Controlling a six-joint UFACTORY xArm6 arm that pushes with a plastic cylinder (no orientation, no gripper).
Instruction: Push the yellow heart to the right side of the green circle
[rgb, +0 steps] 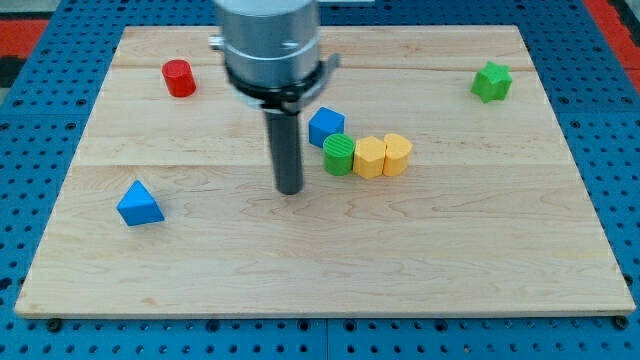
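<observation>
The green circle (339, 154) sits near the board's middle. A yellow block (370, 157) touches its right side, and the yellow heart (397, 154) touches that block's right side, so the three form a row. A blue block (325, 125) stands just above the green circle. My tip (290, 189) is moving just above the board to the left of the green circle, a short gap away, touching no block.
A red cylinder (179, 78) stands at the view's top left. A blue triangle (139, 204) lies at the left. A green star-like block (491, 81) is at the top right. The wooden board (320, 270) lies on a blue pegboard.
</observation>
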